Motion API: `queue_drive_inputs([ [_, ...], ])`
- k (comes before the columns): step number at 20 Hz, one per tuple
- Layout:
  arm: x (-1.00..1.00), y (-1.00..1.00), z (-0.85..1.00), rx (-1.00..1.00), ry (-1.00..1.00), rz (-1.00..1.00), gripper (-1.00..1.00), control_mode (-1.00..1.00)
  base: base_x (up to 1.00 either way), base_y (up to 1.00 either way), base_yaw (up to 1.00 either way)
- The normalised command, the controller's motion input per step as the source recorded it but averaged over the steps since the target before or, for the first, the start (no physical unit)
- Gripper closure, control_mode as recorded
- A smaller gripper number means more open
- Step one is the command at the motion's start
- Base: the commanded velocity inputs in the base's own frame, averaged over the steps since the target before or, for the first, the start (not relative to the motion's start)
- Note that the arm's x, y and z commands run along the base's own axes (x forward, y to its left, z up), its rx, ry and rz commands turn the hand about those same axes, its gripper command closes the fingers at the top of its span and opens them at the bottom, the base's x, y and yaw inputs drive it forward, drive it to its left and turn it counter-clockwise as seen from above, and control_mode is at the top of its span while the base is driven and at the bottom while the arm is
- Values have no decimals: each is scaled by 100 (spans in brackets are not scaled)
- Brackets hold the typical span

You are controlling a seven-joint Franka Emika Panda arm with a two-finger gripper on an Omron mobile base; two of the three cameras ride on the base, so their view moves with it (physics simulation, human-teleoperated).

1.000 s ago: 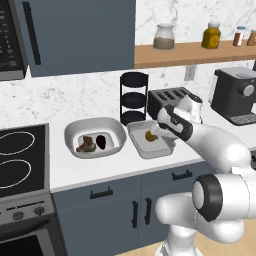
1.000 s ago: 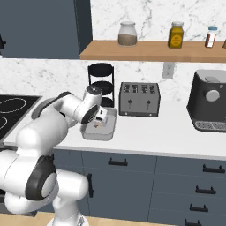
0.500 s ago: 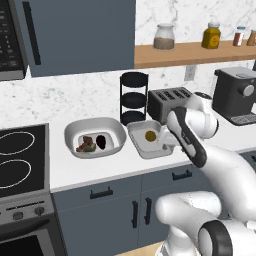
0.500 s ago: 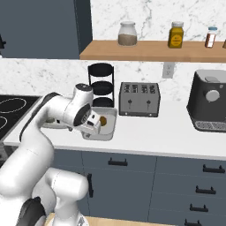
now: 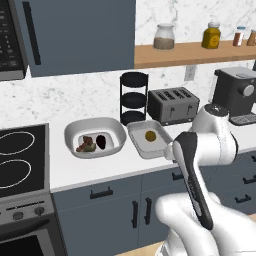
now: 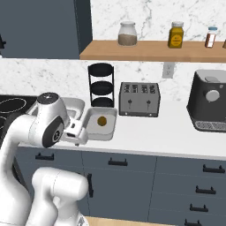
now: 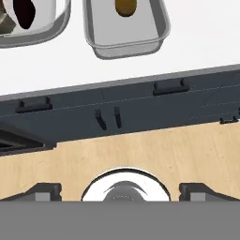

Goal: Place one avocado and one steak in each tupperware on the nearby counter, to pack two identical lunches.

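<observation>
Two tupperwares (image 5: 95, 137) (image 5: 148, 140), one avocado (image 5: 150, 135), one toaster (image 5: 173, 104), four shelf jars (image 5: 163, 36).

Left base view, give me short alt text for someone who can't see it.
On a white counter sit a bowl-like container holding two dark items and a rectangular container holding one yellowish item. The white arm fills the lower right.

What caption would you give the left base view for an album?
White robot arm drawn back over the counter, beside a square tupperware holding one avocado and an oval tupperware holding food.
</observation>
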Motion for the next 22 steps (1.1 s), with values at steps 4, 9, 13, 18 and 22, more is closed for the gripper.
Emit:
queue_drive_inputs([
  [4,-57,13,69,-1,-5,5,-100,-100,0,0,0],
  [9,-22,0,84,5,0,13,-100,-100,0,0,0],
  [13,-70,0,31,1,0,20,-100,-100,0,0,0],
  [18,-33,10,1,-1,11,8,-100,-100,0,0,0],
  [22,-30,4,18,0,6,-3,-100,-100,0,0,0],
])
